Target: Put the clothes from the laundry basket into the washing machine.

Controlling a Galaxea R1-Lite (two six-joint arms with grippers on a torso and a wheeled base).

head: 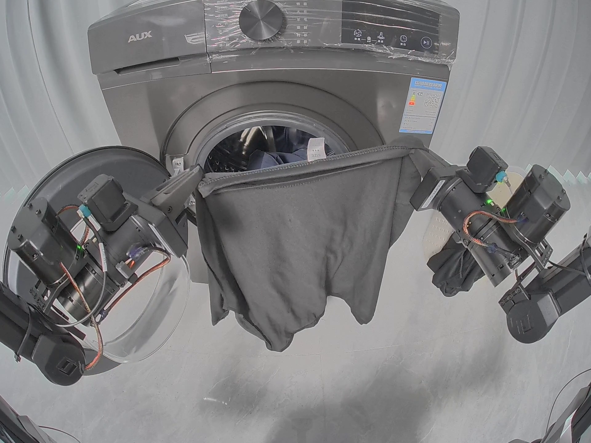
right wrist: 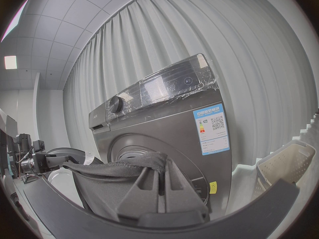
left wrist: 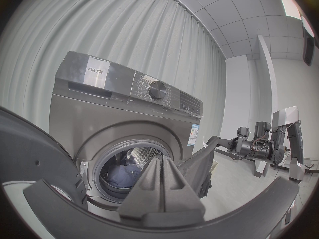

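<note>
While the washing machine (head: 154, 99) stands with its round door (head: 123, 164) swung open to its left, the left tool (head: 197, 178) is pinched shut on one top corner of a grey garment (head: 295, 235). The garment hangs spread like a curtain just in front of the machine's mouth. Behind its top hem, dark blue clothes (head: 280, 154) already lie in the drum. Right of the mouth, the right tool (head: 414, 151) is clamped tight on the other corner. Further right of the machine, the laundry basket (right wrist: 285, 165) has a dark piece of clothing (head: 452, 272) hanging at it. I judge the job partly done, with the grey garment and that piece left to load.
</note>
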